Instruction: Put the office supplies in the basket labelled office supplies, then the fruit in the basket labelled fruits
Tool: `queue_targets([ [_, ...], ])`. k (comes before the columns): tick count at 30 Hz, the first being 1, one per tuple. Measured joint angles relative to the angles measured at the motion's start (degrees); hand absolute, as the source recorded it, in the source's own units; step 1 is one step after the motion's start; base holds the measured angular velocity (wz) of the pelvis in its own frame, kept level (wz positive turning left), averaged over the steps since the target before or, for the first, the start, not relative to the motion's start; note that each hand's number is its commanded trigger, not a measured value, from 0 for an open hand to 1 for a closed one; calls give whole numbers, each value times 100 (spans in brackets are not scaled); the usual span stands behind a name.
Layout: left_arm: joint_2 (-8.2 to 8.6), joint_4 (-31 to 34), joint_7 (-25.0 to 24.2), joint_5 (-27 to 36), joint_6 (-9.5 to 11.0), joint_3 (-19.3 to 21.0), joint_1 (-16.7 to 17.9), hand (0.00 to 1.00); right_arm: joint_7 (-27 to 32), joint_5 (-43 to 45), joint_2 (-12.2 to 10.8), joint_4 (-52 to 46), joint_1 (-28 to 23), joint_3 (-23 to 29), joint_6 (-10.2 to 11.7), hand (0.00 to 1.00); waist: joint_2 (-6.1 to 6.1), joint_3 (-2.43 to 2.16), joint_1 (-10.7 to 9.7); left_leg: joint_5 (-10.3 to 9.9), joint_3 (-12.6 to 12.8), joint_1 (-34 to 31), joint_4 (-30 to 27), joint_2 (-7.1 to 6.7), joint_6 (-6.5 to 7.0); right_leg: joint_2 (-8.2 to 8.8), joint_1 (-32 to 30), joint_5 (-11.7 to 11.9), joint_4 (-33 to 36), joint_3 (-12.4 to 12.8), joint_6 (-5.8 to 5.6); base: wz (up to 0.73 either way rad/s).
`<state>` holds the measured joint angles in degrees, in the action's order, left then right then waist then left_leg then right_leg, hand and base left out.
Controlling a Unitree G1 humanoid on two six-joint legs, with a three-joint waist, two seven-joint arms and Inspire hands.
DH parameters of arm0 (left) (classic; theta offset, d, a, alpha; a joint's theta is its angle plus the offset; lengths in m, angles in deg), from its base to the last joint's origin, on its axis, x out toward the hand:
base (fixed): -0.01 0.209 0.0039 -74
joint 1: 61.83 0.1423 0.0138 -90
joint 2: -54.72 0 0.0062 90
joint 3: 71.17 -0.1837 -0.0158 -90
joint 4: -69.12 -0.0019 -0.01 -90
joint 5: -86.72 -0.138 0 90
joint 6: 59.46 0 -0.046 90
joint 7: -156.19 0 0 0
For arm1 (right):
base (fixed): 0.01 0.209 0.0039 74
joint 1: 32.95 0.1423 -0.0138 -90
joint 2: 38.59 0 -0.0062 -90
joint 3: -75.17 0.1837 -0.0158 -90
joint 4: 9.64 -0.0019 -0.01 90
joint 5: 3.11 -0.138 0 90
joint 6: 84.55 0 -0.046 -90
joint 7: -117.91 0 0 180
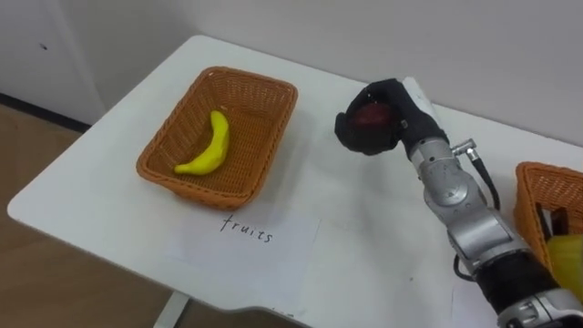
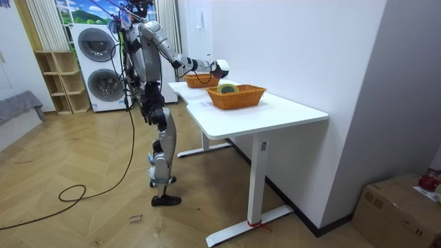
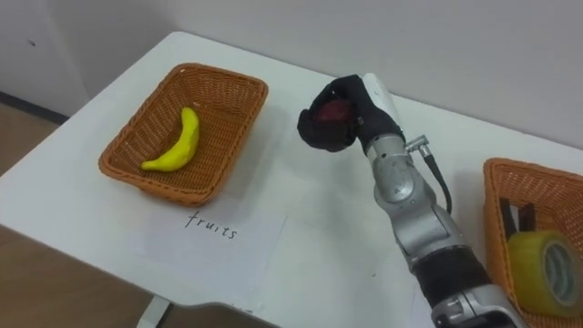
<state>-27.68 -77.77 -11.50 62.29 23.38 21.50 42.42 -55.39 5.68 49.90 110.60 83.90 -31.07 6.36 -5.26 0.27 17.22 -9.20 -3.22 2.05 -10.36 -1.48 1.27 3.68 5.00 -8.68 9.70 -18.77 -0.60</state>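
Observation:
My right hand (image 1: 378, 118) (image 3: 342, 114) hangs over the white table (image 1: 355, 219), to the right of the fruit basket, its fingers curled round a dark red fruit (image 1: 370, 116) (image 3: 333, 111). The orange wicker fruit basket (image 1: 273, 96) (image 3: 244, 96) stands at the left with a yellow banana (image 1: 210, 146) (image 3: 178, 143) lying in it. A paper label (image 1: 244, 239) lies in front of that basket. At the right edge stands a second wicker basket (image 1: 533, 196) (image 3: 501, 205) holding a roll of yellow tape (image 3: 545, 264) and a dark item (image 3: 519, 217).
In the room view I stand at the long side of the white table (image 2: 275, 110), right arm stretched over it towards the wall. Two washing machines (image 2: 96, 65) and a shelf (image 2: 58, 83) stand behind me. A cardboard box (image 2: 400, 207) sits on the floor at the room view's right.

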Motion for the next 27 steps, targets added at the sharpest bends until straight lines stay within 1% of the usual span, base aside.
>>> queue_targets([
  [4,-1,-3,-36,3,6,47,48,0,0,-470,0,-13,0,1,0,100,-27,0,7,-1,8,156,84,2,1,0,144,-3,-10,5,-4,-1],
  [5,-4,-8,-42,3,4,54,70,0,-1,-686,0,-56,0,1,-9,100,-42,-6,15,-4,4,159,87,1,4,0,160,-5,-14,-6,-8,0],
  [10,-2,-45,-70,-2,-7,66,104,0,-3,-1289,2,-486,1,3,-73,100,-48,0,7,-10,-15,152,83,-16,16,13,177,-7,-20,-33,-11,1],
  [11,3,-44,-85,-1,-8,111,121,0,-6,-1338,2,-633,1,6,-122,100,-44,1,14,-12,-18,148,82,-18,19,16,179,-7,-19,-26,-12,0],
  [13,-4,-40,-145,3,-21,173,153,0,-21,-1382,1,-859,2,5,-130,100,-42,3,11,-13,-32,145,81,-21,20,18,184,-9,-19,-37,-14,2],
  [14,-10,-35,-160,2,-45,174,147,0,-28,-1414,0,-979,14,5,-130,100,-22,17,13,-14,-32,143,83,-21,20,17,184,-11,-20,-37,-17,0],
  [16,-5,-35,-160,2,-53,173,145,0,-47,-1471,-4,-1110,16,3,-130,100,-26,14,33,-14,-29,143,84,-21,20,15,184,-11,-24,-37,-18,0],
  [20,1,-35,-158,2,-117,173,164,0,-64,-1609,-40,-1124,19,3,-175,100,-50,-3,56,-14,-16,143,79,-23,20,15,186,-11,-26,-69,-18,0],
  [23,-5,-32,-150,-15,-119,174,138,0,-56,-1939,-80,-1124,19,-5,-180,100,-49,-2,102,-14,-34,143,80,-20,20,11,185,-11,-26,-67,-18,0],
  [27,-4,-34,-150,-29,-123,166,90,0,-8,-2112,-104,-1116,19,-17,-180,100,-48,-1,203,-14,-46,144,79,-19,20,13,186,-11,-22,-90,-18,0],
])
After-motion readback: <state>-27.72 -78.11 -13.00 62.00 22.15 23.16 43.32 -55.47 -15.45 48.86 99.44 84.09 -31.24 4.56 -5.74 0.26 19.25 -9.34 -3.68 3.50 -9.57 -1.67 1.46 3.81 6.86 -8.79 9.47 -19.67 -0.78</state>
